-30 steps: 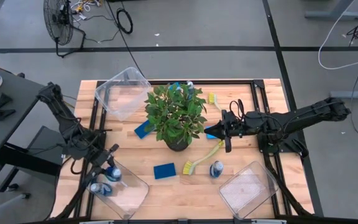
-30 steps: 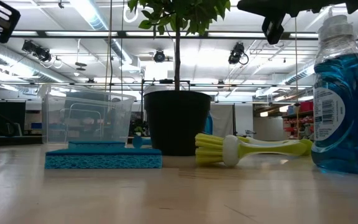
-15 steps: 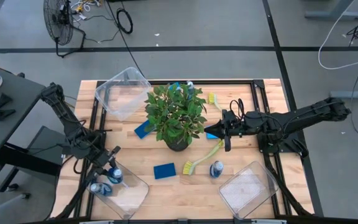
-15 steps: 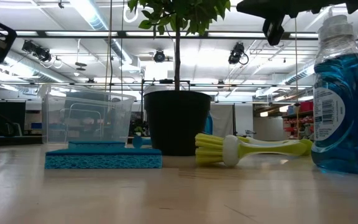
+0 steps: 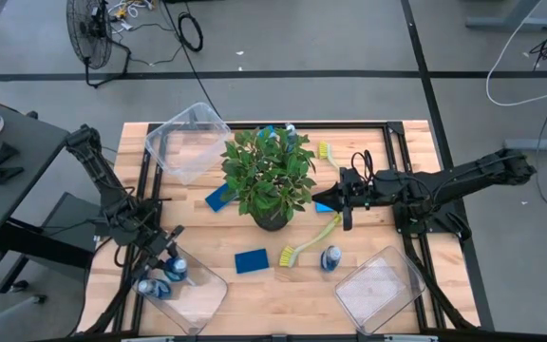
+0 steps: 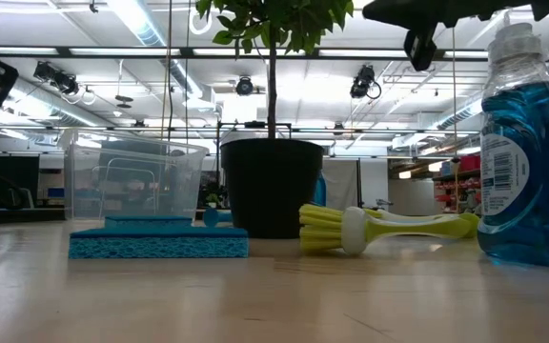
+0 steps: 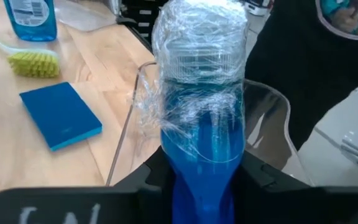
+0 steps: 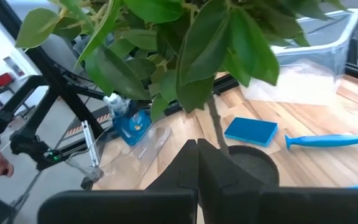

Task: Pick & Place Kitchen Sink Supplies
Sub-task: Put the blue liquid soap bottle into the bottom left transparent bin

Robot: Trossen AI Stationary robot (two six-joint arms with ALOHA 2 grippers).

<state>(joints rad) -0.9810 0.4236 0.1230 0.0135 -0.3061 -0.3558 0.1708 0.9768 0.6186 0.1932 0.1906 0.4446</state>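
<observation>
**Left gripper clamping a blue bottle over the front-left bin**

The left gripper [image 7: 197,180] is squeezing a translucent blue bottle [image 7: 199,124] with a ribbed pale cap, holding it above the curved rim of a clear plastic bin [image 5: 183,294] where another bottle [image 5: 152,288] is standing. The right gripper [image 5: 348,198] is hovering beside the leafy potted plant [image 5: 270,176], fingers pressed together and empty. A flat blue sponge [image 5: 252,260], a bristly yellow-green brush [image 5: 307,243] and a standing bottle [image 5: 330,258] are resting on the pale wooden table [image 5: 283,290]. Behind, ceiling strip lights are glowing in an open workshop.
</observation>
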